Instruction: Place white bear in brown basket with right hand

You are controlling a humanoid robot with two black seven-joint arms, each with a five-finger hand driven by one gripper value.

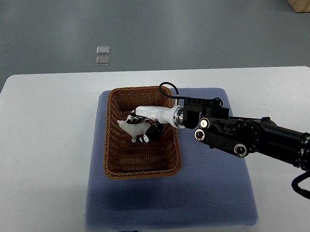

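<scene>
The right hand (147, 123) reaches over the basket (112, 145) from the right, its fingers curled around the bear (131, 128). The bear sits inside the basket's upper half, directly under the hand, so release looks next.

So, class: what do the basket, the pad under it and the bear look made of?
Brown basket: woven wicker or rattan, going by its ribbed weave. Blue pad: probably foam or fabric, matte with a dotted texture. White bear: smooth and slightly glossy, possibly plastic or vinyl; the right hand partly hides it.
</scene>
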